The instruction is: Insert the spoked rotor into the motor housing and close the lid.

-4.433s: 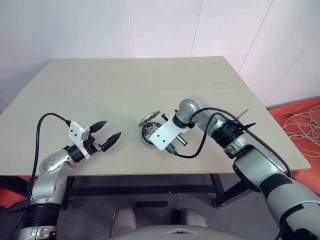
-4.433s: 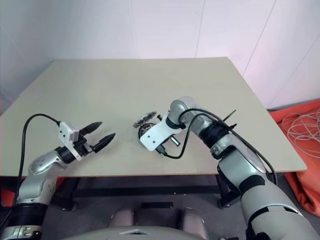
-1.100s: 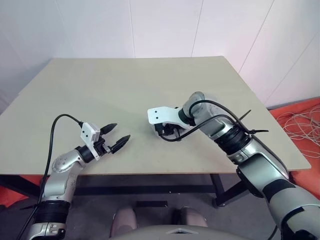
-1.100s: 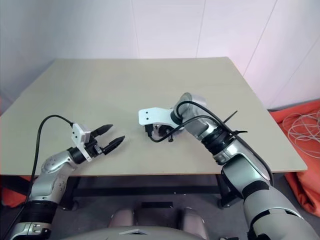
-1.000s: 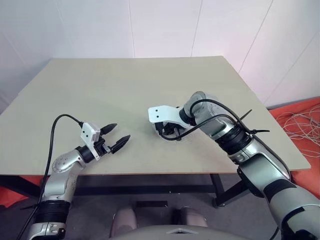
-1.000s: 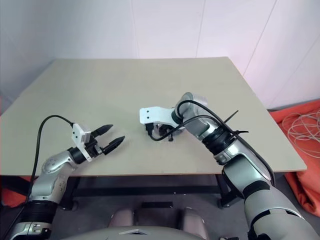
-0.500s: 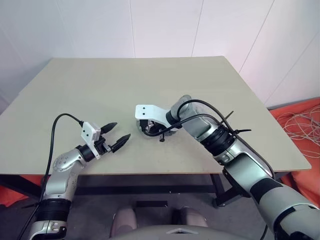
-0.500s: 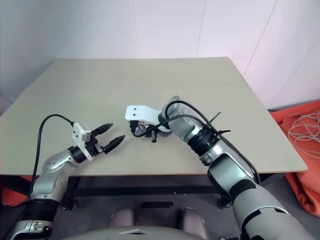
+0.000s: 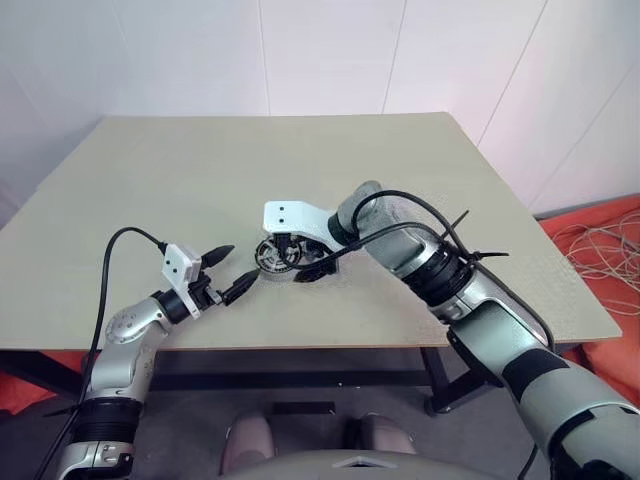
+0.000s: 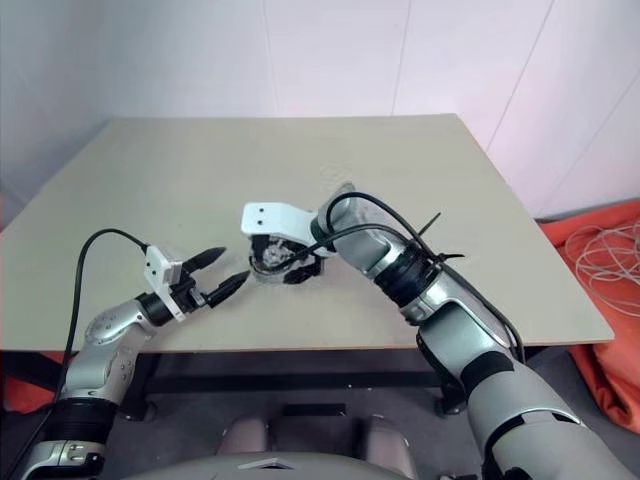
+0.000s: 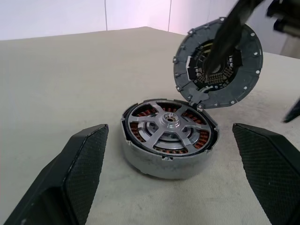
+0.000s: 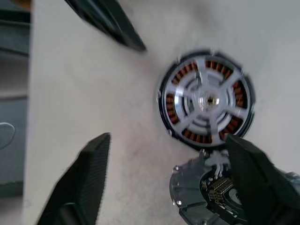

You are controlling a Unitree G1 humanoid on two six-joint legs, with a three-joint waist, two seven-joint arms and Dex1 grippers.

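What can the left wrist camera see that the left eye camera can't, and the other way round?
Left wrist view: the spoked rotor sits inside the motor housing, copper windings between its spokes, and the lid stands open at the housing's edge. Left eye view: the whole table, the left tool open beside the motor and the right tool above it. Both: the motor on the table, lid not yet closed.
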